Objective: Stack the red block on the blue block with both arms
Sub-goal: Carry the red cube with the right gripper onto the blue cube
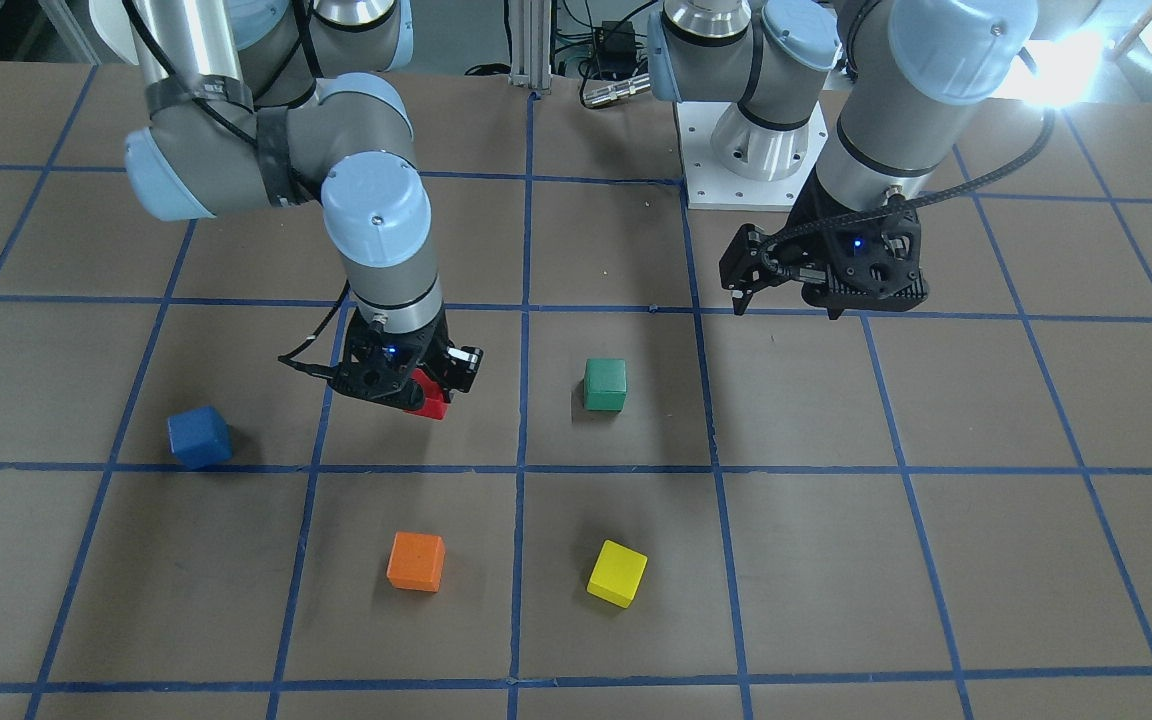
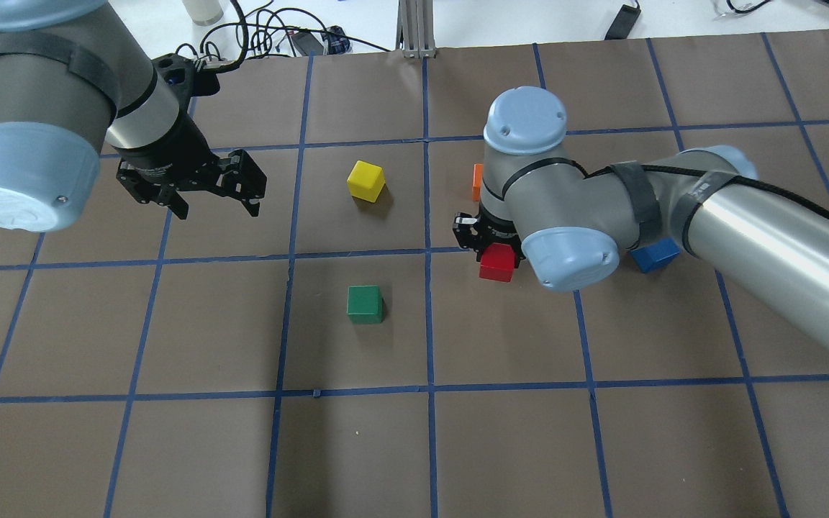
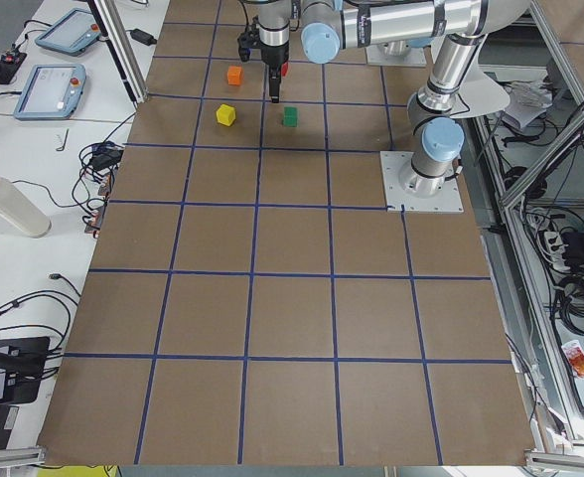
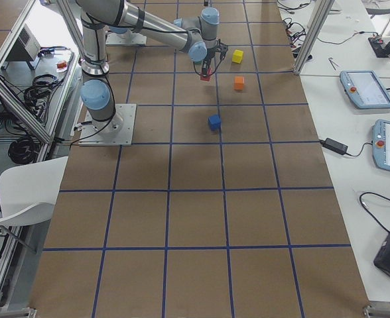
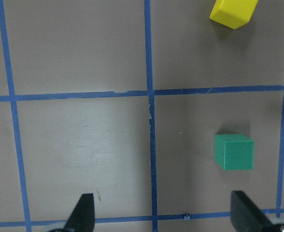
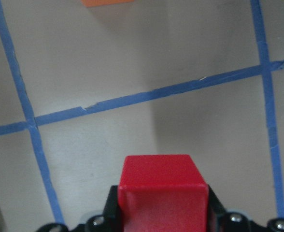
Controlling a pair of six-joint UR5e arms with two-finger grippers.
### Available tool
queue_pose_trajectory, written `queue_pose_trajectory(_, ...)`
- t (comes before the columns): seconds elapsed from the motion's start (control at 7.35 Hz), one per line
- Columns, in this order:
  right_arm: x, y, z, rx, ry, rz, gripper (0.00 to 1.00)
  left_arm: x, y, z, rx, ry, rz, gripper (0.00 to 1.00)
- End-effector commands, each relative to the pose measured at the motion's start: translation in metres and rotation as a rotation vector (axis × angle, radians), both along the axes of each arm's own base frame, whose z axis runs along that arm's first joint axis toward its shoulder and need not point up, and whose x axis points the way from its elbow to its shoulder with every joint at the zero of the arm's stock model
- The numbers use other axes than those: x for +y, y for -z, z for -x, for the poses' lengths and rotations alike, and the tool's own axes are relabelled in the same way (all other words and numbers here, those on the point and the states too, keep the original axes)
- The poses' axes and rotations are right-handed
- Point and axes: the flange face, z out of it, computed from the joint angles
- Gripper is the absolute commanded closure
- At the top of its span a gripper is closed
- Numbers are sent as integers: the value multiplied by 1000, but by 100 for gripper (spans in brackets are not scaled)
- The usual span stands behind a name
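My right gripper (image 1: 426,390) is shut on the red block (image 1: 431,398) and holds it well above the brown table. The red block fills the bottom of the right wrist view (image 6: 161,188) and shows beside the wrist in the overhead view (image 2: 497,262). The blue block (image 1: 200,437) sits on the table about one grid square from the red block, on the robot's right. In the overhead view the blue block (image 2: 655,254) is partly hidden behind the right forearm. My left gripper (image 2: 242,191) is open and empty, hovering over the table far from both blocks; its fingertips (image 5: 84,212) frame bare table.
A green block (image 1: 605,385) lies between the two grippers. A yellow block (image 1: 617,573) and an orange block (image 1: 416,561) lie farther from the robot. The orange block (image 2: 477,181) is close beyond the right wrist. The left arm's base plate (image 1: 726,180) is at the robot's edge.
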Motion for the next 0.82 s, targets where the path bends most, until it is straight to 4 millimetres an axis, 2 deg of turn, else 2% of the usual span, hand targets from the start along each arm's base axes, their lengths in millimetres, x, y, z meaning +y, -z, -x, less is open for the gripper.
queue_pose_trajectory(0.0,-3,-35,94,56,-170,-67,99,0,1,0,-3,2,-2,0)
queue_pose_trajectory(0.41,-22,-35,232,44,-359,-104,100,-2,5,0,-3,2,-10,0)
queue_pose_trajectory(0.54,-26,-32,249,23,-406,-101,100,-3,8,0,-2,0,-14,0)
queue_pose_trajectory(0.68,-36,-15,252,26,-406,-92,100,-3,9,0,-2,0,-16,0)
